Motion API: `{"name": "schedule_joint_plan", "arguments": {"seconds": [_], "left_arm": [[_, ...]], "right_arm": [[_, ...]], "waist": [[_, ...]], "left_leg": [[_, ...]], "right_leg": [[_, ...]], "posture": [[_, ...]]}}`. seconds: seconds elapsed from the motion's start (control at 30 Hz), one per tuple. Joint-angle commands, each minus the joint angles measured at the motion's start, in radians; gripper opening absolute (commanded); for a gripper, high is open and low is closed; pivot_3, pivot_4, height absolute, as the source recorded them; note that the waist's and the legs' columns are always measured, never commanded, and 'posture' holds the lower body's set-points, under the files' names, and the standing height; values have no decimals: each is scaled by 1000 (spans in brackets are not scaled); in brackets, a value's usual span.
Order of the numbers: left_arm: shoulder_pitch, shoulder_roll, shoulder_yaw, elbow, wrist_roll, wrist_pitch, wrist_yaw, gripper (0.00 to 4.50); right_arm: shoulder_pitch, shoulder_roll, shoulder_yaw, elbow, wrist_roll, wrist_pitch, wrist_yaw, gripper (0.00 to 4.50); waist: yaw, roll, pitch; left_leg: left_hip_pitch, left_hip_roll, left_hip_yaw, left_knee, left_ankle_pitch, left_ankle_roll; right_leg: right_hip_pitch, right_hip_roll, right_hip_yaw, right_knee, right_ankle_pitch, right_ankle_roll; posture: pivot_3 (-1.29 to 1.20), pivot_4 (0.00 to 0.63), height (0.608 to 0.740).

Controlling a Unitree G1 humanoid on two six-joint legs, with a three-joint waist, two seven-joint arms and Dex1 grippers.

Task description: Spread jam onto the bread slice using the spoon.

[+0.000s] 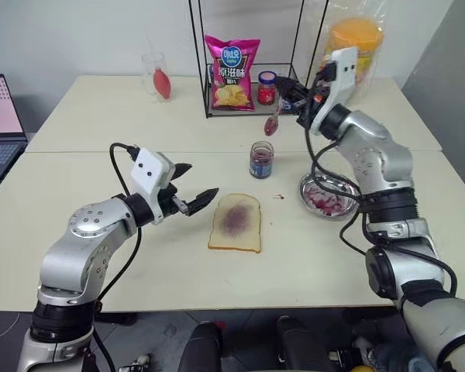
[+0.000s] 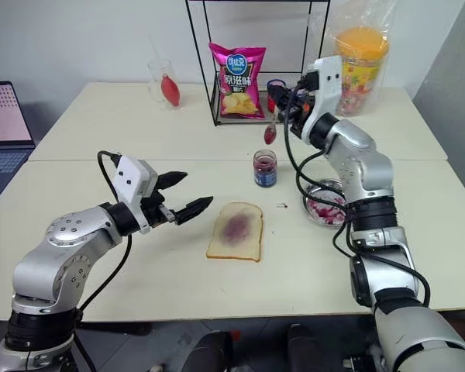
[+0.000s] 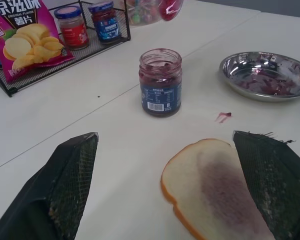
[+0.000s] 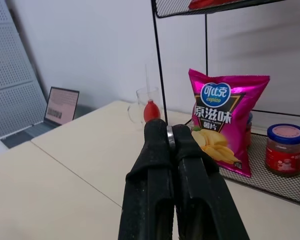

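The bread slice (image 1: 235, 222) lies flat on the table (image 1: 139, 256) near its front middle, a purple smear at its centre and the crust bare around it. Just behind it stands the jam (image 1: 261, 160) in its small open jar with a blue label, upright and apart from the bread. The spoon (image 1: 272, 124) hangs in the air above and behind the jar, bowl downward and coated in jam, its handle pinched between the closed fingers of the right gripper (image 1: 285, 94), which is raised in front of the wire rack (image 1: 209, 77). In the right wrist view those fingers (image 4: 155, 185) press flat together with a glint of metal between their tips. The left gripper (image 1: 192, 187) hovers just left of the bread, fingers spread wide and holding nothing; in its wrist view one finger (image 3: 70, 180) sits over bare table and the other overlaps the slice's edge. A small jam spot (image 1: 277, 197) marks the table between the bread and a steel bowl (image 1: 328, 195) smeared with jam to the right. In the rack are a chip bag (image 1: 232, 71) and a red-labelled jar (image 1: 266, 87). A laptop (image 1: 0, 128) sits at far left.
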Motion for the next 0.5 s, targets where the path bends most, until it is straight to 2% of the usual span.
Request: {"name": "schedule_joint_plan", "arguments": {"seconds": [0.03, 0.5], "left_arm": [[-20, -6, -8, -39, 4, -9, 17, 4500], [-48, -6, -29, -43, 4, 9, 39, 4500]], "right_arm": [[-40, 13, 16, 74, -58, -116, 51, 7], [-44, 92, 42, 310, -192, -292, 61, 7]], "waist": [[0, 0, 0], [-6, 0, 0]], "left_leg": [[0, 0, 0, 0, 0, 0], [1, 0, 0, 0, 0, 0]], "right_leg": [[0, 0, 0, 0, 0, 0], [0, 0, 0, 1, 0, 0]], "posture": [[0, 150, 740], [0, 150, 740]]}}
